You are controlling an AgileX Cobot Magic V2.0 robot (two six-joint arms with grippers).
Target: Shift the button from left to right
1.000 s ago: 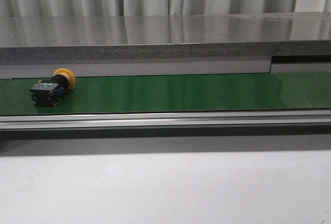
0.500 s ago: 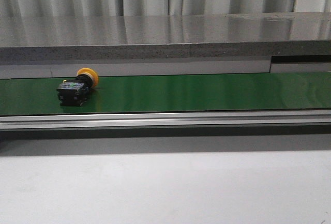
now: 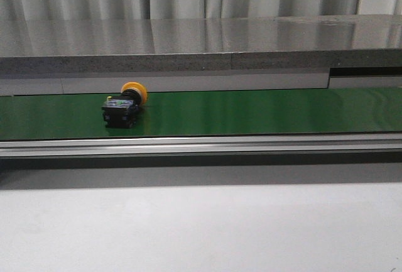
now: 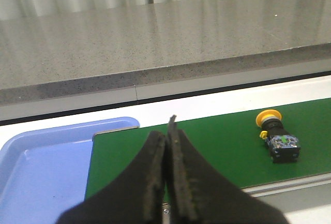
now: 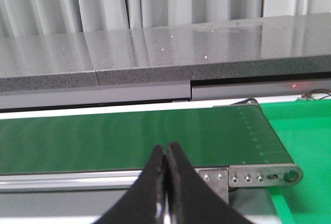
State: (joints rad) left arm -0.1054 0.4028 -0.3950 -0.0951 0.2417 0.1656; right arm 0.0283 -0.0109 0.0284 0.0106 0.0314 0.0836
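Lying on its side on the green belt (image 3: pixel 251 112) — the button (image 3: pixel 123 105), toward the left portion of the strip in the front view, cap turned to the far edge and black body nearer the aluminium rail (image 3: pixel 201 145). Same piece visible from the left wrist, well apart from the left gripper (image 4: pixel 166 131) and off toward the belt's far side. Not visible at all from the right wrist; only bare belt, the roller end (image 5: pixel 264 175) and a green tray (image 5: pixel 310 146) beyond it.

Both sets of jaws pressed together, nothing between them. Right gripper (image 5: pixel 166 154) poised above the near rail close to the belt's end.

Handling, judged from looks: small, rigid, probably light — hard plastic housing, no give under pressure. Smooth rounded yellow-orange cap likely slippery and prone to squirting out of a pinch. Better purchase across the blocky black body, whose flat opposite faces should sit square against the pads. Narrow neck between cap and body a poor choice, too little surface. Not fragile to look at, though a skewed squeeze could roll it on the belt. Needs the jaws spread first, then lowered astride the body with the pads parallel to its flat sides. The belt is running.
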